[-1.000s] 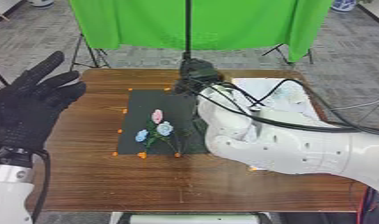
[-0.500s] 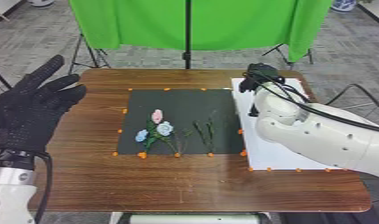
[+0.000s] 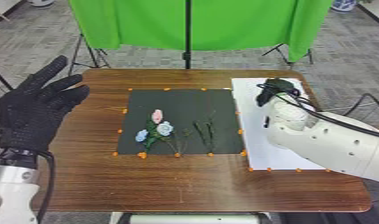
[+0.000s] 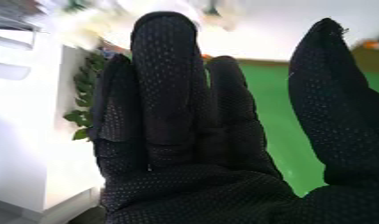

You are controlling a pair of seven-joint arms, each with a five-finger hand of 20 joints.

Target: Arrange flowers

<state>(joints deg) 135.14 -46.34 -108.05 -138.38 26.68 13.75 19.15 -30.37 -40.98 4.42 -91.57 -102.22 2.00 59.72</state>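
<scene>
Looked partway through, not finished. Counted a pink flower (image 3: 156, 116), a larger pale blue flower (image 3: 165, 128) and a smaller blue flower (image 3: 142, 135) down on the black mat (image 3: 150, 100), grouped toward its near left, blooms far, stems near. Also saw dark green stems (image 3: 204, 135) just right of that group, on the mat, with no clear bloom, so couldn't call that side done. Spotted the right hand (image 3: 279, 89) at the far part of the white sheet (image 3: 264, 157), right side of the counter (image 3: 141, 187). Read as wide: fingers straight, thumb well apart, gripping nothing visible. Made out green leaves (image 4: 83, 100) past those fingers, couldn't tell from which flower. Noted the left hand (image 3: 39, 105) at far left of the mat's side, fingers spread, holding nothing. Left to do, as judged: fetch more blooms, fill in above the stems, tidy the bunch.
</scene>
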